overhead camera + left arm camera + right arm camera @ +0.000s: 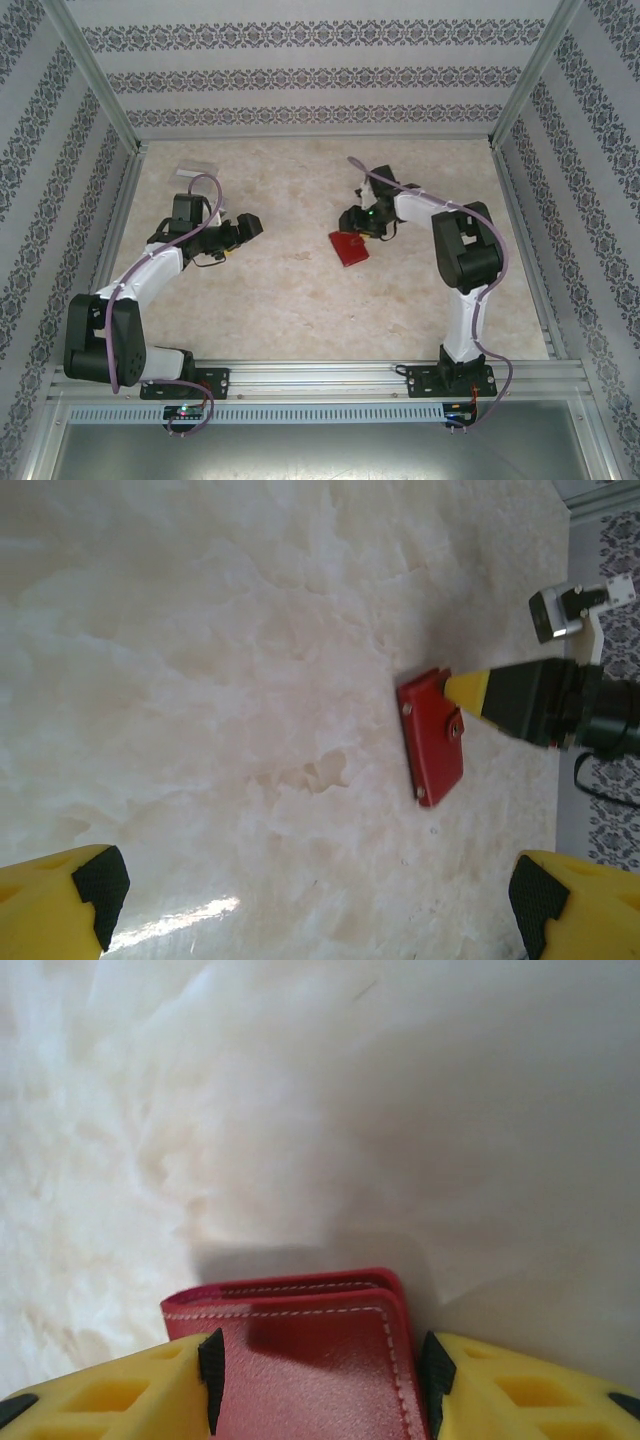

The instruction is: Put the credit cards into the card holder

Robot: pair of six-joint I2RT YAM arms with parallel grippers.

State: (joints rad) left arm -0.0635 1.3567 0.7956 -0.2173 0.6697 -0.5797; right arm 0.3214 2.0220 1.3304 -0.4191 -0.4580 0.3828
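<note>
Lying folded, red card holder (300,1360) seems clamped in right jaws; left jaws apart.

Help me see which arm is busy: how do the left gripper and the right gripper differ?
The left gripper has its fingers spread wide with nothing between them; the right gripper has its fingers closed on the red wallet. The left gripper hangs above bare table; the right gripper is down at the wallet. Both have yellow fingers with black pads.
</note>
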